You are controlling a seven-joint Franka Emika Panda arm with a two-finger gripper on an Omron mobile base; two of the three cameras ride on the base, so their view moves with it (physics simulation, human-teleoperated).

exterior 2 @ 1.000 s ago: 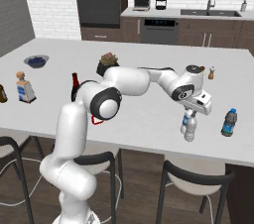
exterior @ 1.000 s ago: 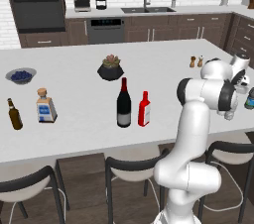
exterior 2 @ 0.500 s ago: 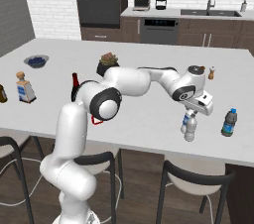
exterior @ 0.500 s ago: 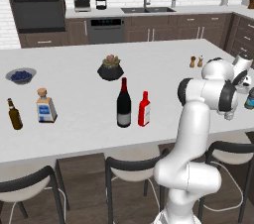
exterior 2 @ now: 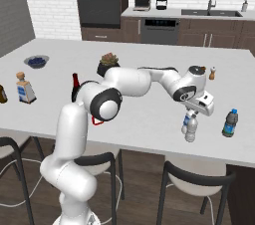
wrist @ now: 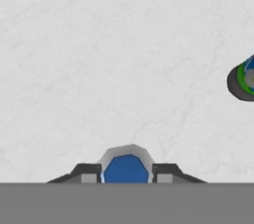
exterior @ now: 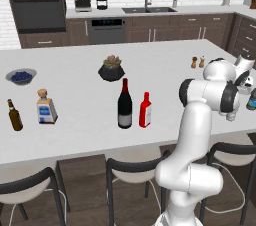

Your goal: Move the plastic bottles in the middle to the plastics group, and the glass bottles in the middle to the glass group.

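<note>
Since the earlier frames almost nothing had shifted: the arm held its reach to the right end of the island and the water bottle stood in the same spot, with the fingers perhaps a touch looser at its top. In the hand view the gripper looked straight down, its two dark fingertips flanking the blue cap closely on both sides, so it was grasping the water bottle at the neck or just beginning to let go; which of the two could not be told. The bottle stood upright on the island counter, near the dark blue-green bottle at its 3 o'clock, so the step in hand was judged to be setting the plastic bottle into the plastics group. The next move would call for a clean release and a straight lift clear of the cap, then a return for the wine bottle and the red bottle, which waited mid-counter, well apart from the beer bottle and square bottle at the far left. In the left base view the arm hid most of the water bottle, and the frame edge cut off the blue-green one.
</note>
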